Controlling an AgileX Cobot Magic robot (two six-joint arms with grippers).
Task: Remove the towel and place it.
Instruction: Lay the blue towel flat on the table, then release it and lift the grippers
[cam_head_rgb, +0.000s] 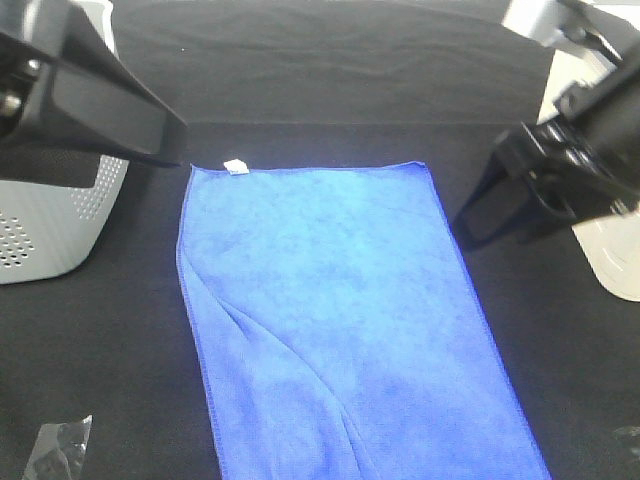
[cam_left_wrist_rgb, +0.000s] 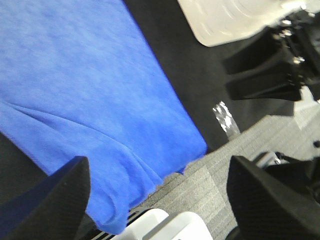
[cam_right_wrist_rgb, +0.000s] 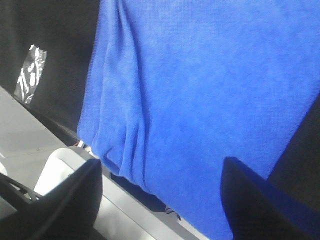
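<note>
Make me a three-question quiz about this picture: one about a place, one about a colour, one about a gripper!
1. Where on the towel is the white tag? A. middle B. near edge C. far corner
2. What colour is the towel? A. red B. blue C. green
3. The left gripper is: A. open B. shut on the towel C. shut on the tag
Answers: C, it sits at the far left corner; B, the cloth is bright blue; A, its fingers stand apart.
</note>
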